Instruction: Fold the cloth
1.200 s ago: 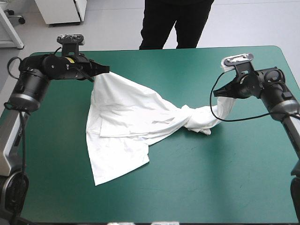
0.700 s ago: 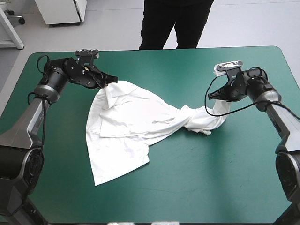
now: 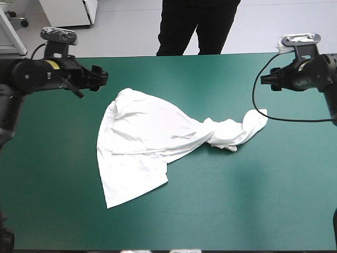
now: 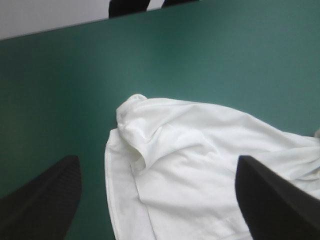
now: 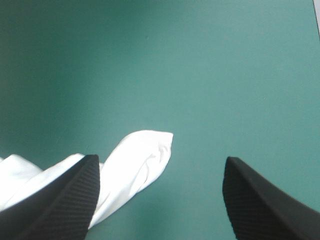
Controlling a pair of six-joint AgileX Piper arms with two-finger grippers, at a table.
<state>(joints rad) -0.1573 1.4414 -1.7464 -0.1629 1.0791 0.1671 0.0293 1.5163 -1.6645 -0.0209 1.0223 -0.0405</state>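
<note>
The white T-shirt lies loose on the teal-green cover, its broad part left of centre. A twisted tail runs right from it to a rounded end. My left gripper hovers open above the table, off the shirt's far left corner, holding nothing. In the left wrist view the gripper has its black fingers wide apart, with the crumpled shirt corner on the cover ahead. My right gripper hangs open, above and beyond the tail's end. In the right wrist view the gripper is empty; the tail's end lies by one finger.
Bare teal-green cover stretches from the shirt to the table's near edge and to the right edge. The far edge runs just behind both grippers.
Both grippers opened and let go of the shirt, then drew back up and outward, left to the left, right to the right. The two released ends dropped onto the cover.
</note>
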